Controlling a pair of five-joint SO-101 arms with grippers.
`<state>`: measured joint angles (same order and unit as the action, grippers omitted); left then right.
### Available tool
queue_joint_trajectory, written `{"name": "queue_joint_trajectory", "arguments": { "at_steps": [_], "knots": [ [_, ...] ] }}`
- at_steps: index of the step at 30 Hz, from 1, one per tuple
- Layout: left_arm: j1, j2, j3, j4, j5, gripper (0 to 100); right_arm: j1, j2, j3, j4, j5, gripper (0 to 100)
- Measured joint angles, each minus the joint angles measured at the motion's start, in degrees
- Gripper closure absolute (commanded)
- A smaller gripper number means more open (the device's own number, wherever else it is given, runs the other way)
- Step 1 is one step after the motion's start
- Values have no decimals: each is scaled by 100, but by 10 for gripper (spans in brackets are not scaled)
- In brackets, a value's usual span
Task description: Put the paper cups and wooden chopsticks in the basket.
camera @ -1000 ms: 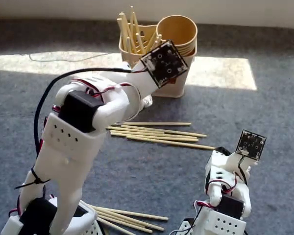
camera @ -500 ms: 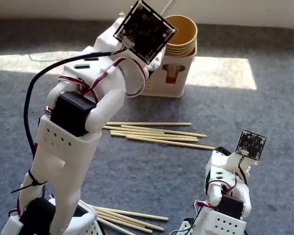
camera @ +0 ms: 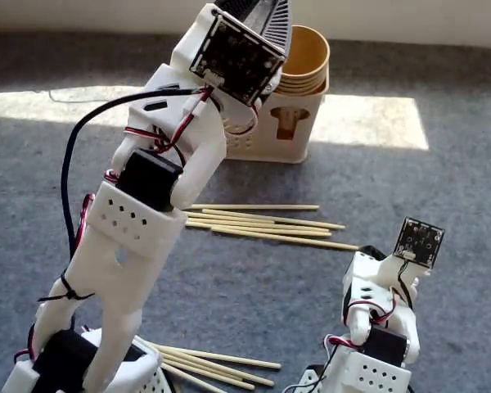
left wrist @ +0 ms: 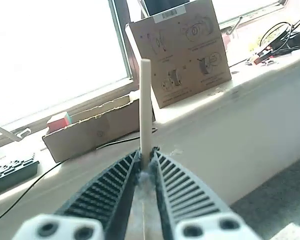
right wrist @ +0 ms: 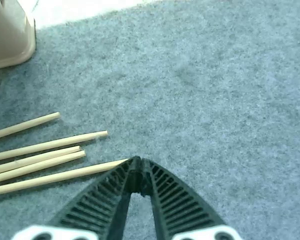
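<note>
- Chopstick (left wrist: 145, 100): a single one is pinched in the left gripper (left wrist: 146, 161). The fingers are closed tight on its lower part. Most of the stick pokes out past the tips, aimed up toward a window sill.
- Left arm is up high over the basket (camera: 311, 123); paper cups (camera: 304, 49) are stacked inside it.
- Loose chopsticks (camera: 262, 223) lie on the carpet (camera: 442, 188) between the arms and the basket, with a second bunch (camera: 217, 364) by the left arm's base.
- Right gripper (right wrist: 138, 175): fingers closed on nothing, low over the carpet just beside the stick ends.
- Risk: the grip is narrow and near one end, so the stick may pivot or slip. Let go from this height, it would likely bounce off the rim or the cups and land outside.
</note>
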<state>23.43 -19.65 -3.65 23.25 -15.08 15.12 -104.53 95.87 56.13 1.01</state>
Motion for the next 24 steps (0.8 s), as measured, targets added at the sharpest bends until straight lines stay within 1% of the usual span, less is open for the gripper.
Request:
{"name": "queue_joint_trajectory", "arguments": {
  "at_steps": [3, 7, 10, 14, 20, 24],
  "knots": [
    [-316, 0, 273, -378, 501, 994, 0, 0, 0, 0, 0, 992],
    [-774, 0, 563, -607, 1055, 994, 0, 0, 0, 0, 0, 992],
    [-958, 0, 844, -747, 1178, 992, 0, 0, 0, 0, 0, 992],
    [-1037, 0, 1327, -1037, 1196, 988, 0, 0, 0, 0, 0, 992],
    [-1134, 9, 1705, -1196, 1240, 919, 0, 0, 0, 0, 0, 992],
    [-1143, 9, 1705, -1196, 1697, 899, 0, 0, 0, 0, 0, 992]
  ]
}}
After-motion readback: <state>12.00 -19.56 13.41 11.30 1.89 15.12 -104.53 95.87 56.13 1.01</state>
